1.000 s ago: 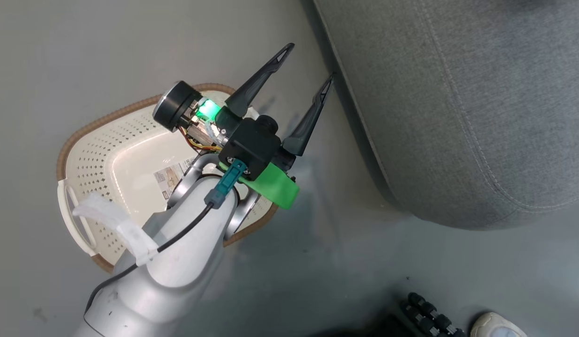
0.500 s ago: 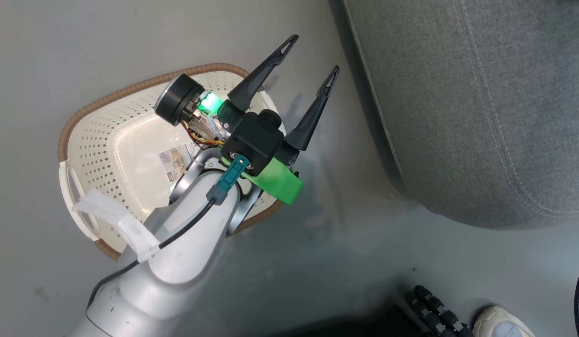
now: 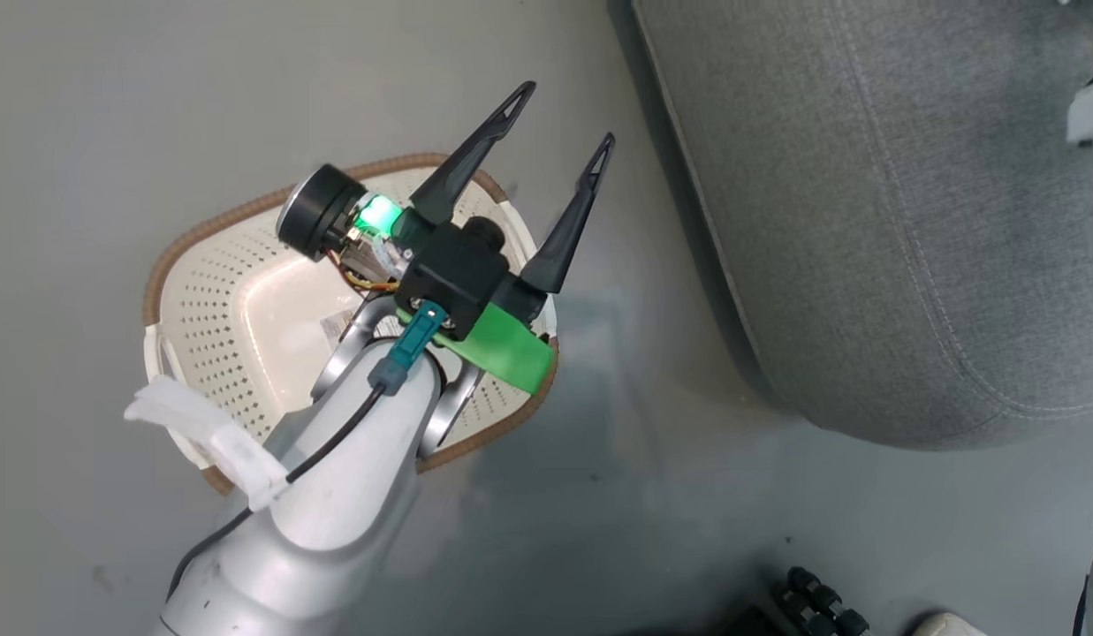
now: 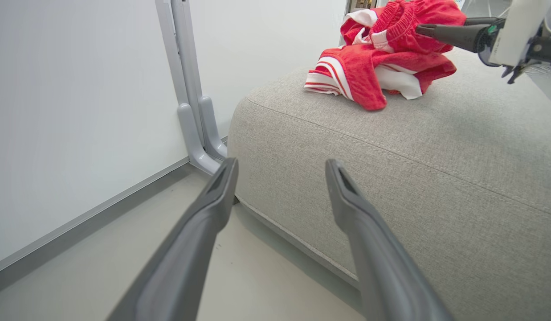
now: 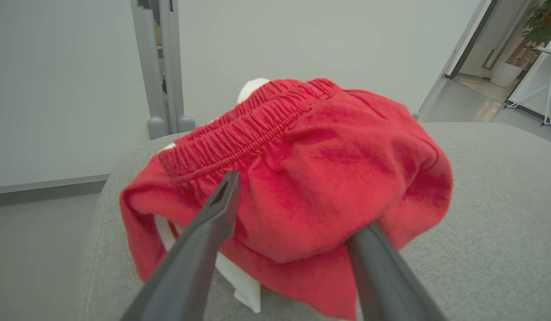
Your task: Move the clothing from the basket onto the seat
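Note:
The clothing lies heaped on the grey seat: a red jersey with white stripes, and red elastic-waist shorts on top of it. In the right wrist view the shorts bulge between the spread fingers of my right gripper, which is open and level with the seat. One right finger touches the shorts. My left gripper hangs open and empty over the cream basket, which has nothing but a label inside. The left gripper points at the seat's side.
The seat stands right of the basket across a strip of grey floor. A white wall with a grey metal post lies behind. Black ribbed parts and a shoe tip sit at the bottom right.
The head camera has shifted, so the whole picture has slid a little. My left gripper stays open above the basket.

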Tool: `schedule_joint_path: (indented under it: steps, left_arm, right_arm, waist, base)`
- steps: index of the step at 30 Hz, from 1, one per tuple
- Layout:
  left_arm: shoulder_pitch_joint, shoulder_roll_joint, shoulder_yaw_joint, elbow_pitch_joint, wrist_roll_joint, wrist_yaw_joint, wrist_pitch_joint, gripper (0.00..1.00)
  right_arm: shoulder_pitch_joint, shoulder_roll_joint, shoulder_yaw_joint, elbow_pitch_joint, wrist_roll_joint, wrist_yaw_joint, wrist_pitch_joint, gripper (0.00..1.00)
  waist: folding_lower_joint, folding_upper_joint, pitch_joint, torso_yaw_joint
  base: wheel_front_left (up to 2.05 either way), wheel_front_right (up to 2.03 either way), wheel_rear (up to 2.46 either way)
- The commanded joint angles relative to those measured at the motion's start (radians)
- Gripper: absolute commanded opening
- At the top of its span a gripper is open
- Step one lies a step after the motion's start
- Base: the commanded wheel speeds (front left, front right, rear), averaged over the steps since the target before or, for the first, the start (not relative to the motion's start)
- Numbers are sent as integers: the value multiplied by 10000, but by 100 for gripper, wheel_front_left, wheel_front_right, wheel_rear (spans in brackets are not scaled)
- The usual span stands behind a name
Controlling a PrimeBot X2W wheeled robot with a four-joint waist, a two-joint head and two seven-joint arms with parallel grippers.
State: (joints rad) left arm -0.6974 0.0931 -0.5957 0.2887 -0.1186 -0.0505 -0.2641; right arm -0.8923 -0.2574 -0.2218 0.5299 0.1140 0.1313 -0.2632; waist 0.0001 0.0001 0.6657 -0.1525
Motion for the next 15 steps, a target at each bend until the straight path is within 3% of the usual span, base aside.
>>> schedule_joint_path:
  steps: [1, 15]
  left_arm:
    - [241, 38, 98, -40, -65, 79, -4, 100]
    - [2176, 195, 1743, -412, -570, 551, -5, 100]
  right_arm:
    - [362, 58, 6, -68, -62, -11, -22, 100]
    - [3403, 427, 673, -928, 257, -11, -22, 100]
  waist:
    - [-1, -1, -559, 4]
    - [-1, -1, -2895, 243]
  base:
    - [0, 0, 0]
    - [0, 0, 0]
